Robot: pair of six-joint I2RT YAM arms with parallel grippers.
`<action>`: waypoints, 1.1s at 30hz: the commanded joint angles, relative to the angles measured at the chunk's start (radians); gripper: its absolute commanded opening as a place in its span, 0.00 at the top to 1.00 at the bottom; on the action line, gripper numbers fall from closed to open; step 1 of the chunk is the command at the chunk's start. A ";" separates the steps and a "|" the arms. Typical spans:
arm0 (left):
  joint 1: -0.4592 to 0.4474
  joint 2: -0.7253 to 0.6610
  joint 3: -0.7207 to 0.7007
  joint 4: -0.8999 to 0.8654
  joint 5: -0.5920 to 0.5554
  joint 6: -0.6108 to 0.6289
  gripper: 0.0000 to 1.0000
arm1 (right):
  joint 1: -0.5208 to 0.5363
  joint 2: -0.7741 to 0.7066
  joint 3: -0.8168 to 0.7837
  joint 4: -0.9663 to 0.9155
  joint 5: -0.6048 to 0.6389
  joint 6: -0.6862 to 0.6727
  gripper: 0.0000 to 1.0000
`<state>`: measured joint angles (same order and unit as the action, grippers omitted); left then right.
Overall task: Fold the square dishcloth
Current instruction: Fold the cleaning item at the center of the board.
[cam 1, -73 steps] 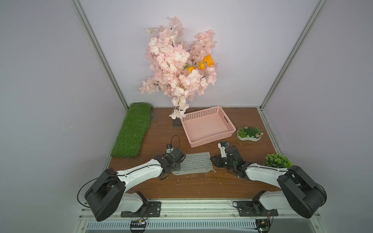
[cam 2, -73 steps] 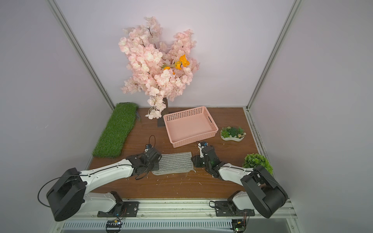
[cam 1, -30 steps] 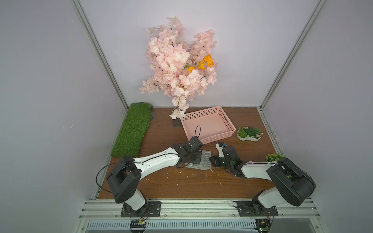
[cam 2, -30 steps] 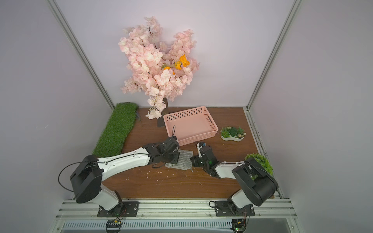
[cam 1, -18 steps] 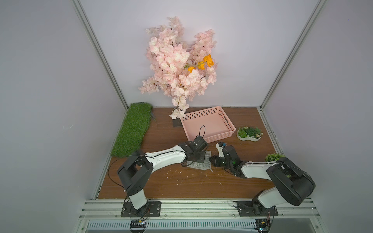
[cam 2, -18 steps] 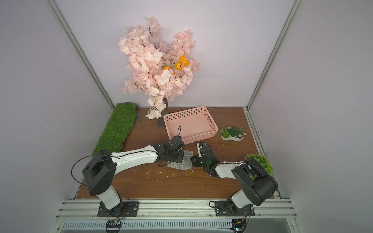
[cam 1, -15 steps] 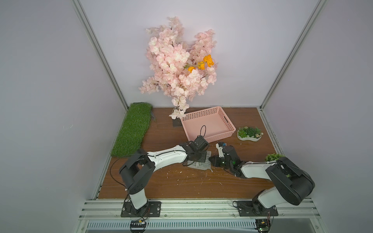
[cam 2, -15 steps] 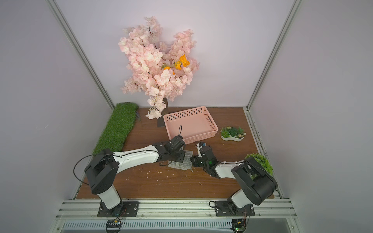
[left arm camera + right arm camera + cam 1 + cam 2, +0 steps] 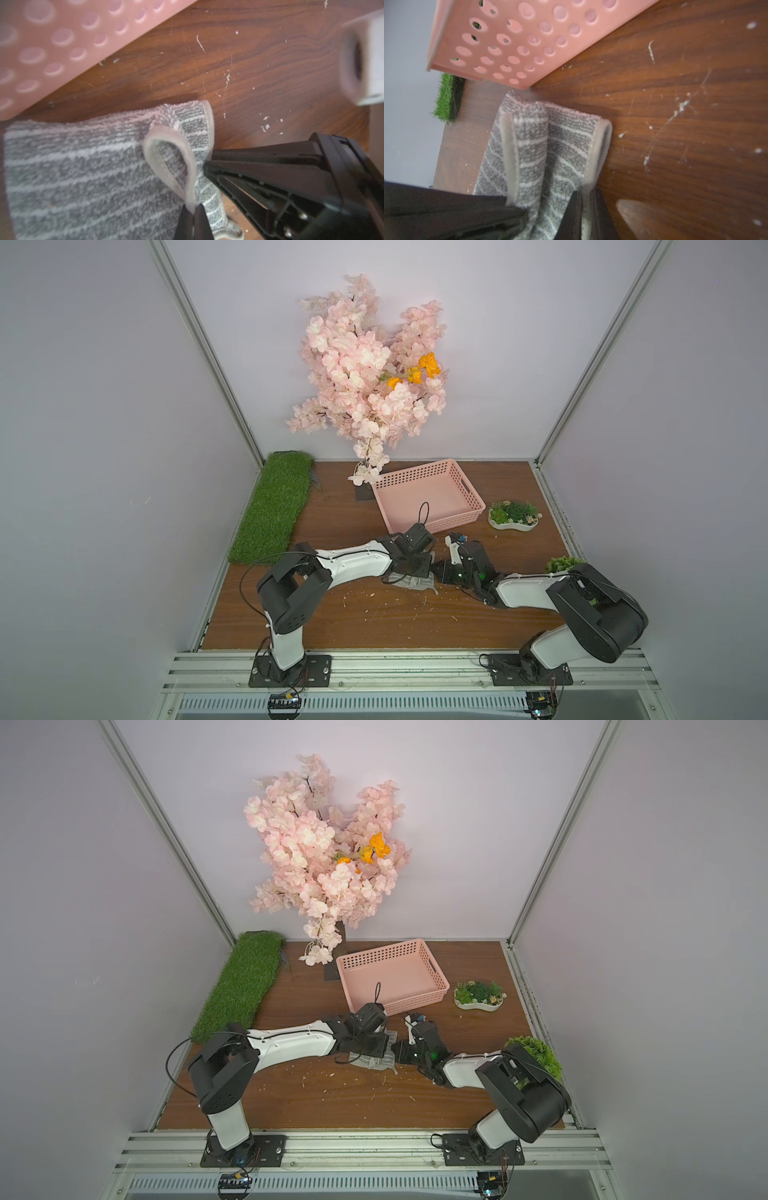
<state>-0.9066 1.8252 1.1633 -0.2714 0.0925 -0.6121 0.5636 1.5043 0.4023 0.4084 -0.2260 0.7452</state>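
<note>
1. Left gripper [image 9: 193, 209] is clenched on one trimmed edge of the soft grey, white-striped square dishcloth [image 9: 83, 176]. Right gripper [image 9: 586, 207] pinches the opposite trim.
2. Recommended: lay the edges square, corners matched, before release.
3. Cloth rests on the brown wooden tabletop [image 9: 374, 614], just before the pink perforated plastic basket [image 9: 449, 520].
4. Earlier it lay spread flat; now it is doubled over.

The square dishcloth [image 9: 83, 176] is nubbly terry cloth; the basket [image 9: 517, 37] smooth matt plastic; the tabletop [image 9: 270, 62] scuffed, wood-grained, faintly glossy.
</note>
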 commanded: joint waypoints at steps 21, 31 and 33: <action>-0.011 -0.058 -0.001 0.115 0.084 0.027 0.71 | 0.004 -0.013 -0.016 -0.010 0.038 0.006 0.87; -0.007 -0.219 -0.078 0.099 0.000 0.026 0.70 | 0.004 -0.127 -0.002 -0.132 0.134 -0.015 0.87; 0.005 -0.231 -0.107 0.095 -0.020 0.019 0.74 | 0.004 -0.171 0.010 -0.177 0.163 -0.028 0.86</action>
<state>-0.9081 1.6016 1.0946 -0.1478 0.1303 -0.5987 0.5636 1.3991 0.3965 0.3107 -0.1310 0.7410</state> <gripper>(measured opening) 0.270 0.139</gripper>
